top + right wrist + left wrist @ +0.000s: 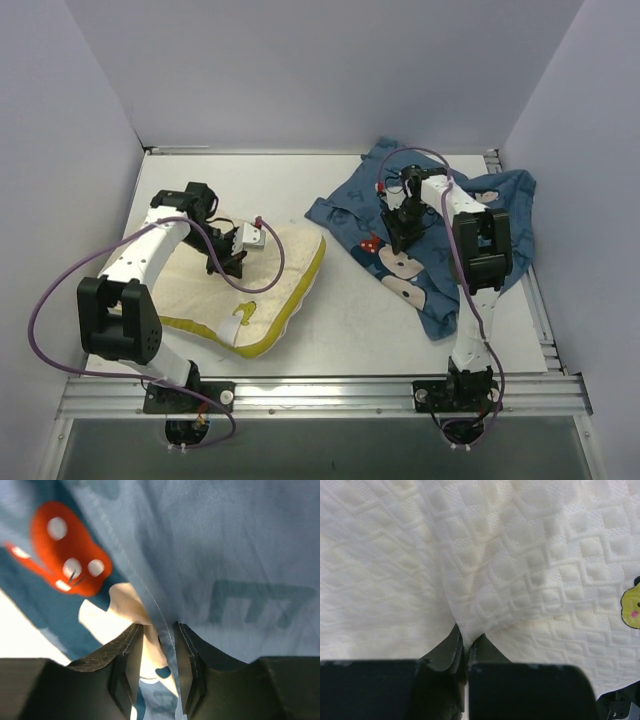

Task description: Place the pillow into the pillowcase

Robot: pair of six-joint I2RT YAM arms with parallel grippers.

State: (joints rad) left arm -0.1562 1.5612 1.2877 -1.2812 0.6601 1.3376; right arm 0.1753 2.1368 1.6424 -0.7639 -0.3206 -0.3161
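In the clenched left hand (467,652), a pinch of cream-white quilted pillow (520,570), bench (350,315) left; astride the blue mouse-print pillowcase (240,545) hem, bench right, the unclenched right hand (159,640). Best pinching one layer only.

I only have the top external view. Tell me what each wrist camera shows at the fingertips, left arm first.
Observer: The left gripper is shut, pinching a raised fold of the pillow.
Operator: Now the right.
Observer: The right gripper has its jaws apart. A stitched edge of the pillowcase runs between them, apparently not yet squeezed.
Operator: Give me a landmark there.
Observer: A red bow print lies just left of that edge.
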